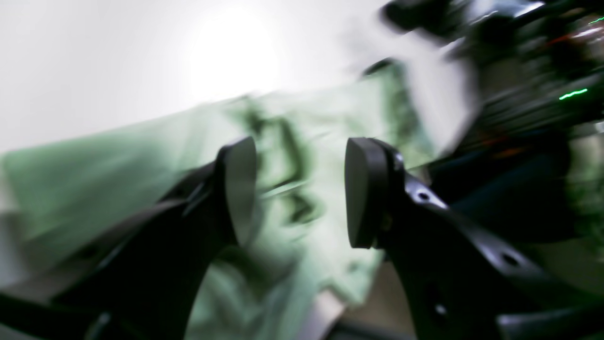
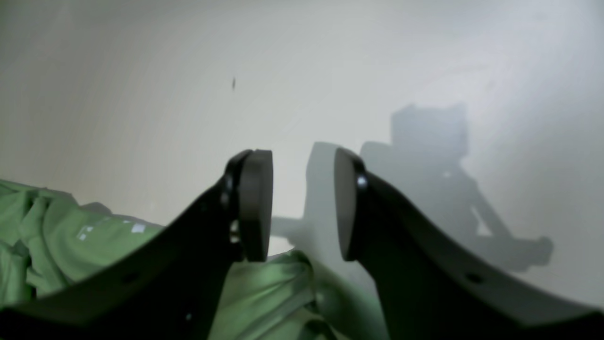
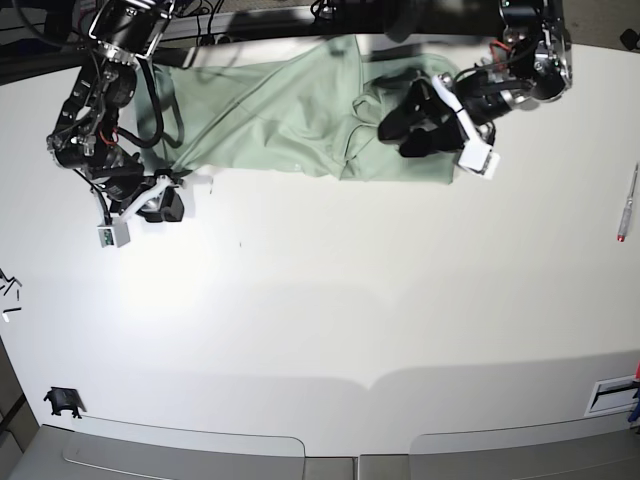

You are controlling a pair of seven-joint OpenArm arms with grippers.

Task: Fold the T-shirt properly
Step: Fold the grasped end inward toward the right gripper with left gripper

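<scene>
— So where is the T-shirt (image 3: 290, 120) right now?

— Spread along the far edge of the white table (image 3: 350, 300), wrinkled, with a bunched fold toward the side where the left arm works. It lies between the two arms.

— And the left claw (image 1: 299, 191)?

— Released. In the left wrist view its two dark pads stand well apart with only green cloth behind them, nothing pinched. That view is badly blurred, so the folds under it are hard to read. From the base view it hovers over the crumpled end of the shirt.

— The right claw (image 2: 302, 208)?

— Also released, its pads parted with bare table and its own shadow showing through the gap. The shirt's edge lies just below and beside it; whether it touches the cloth, I cannot tell.

— Anything else on the table?

— A pen (image 3: 627, 203) near the edge on the left arm's side, well apart from the shirt.
</scene>
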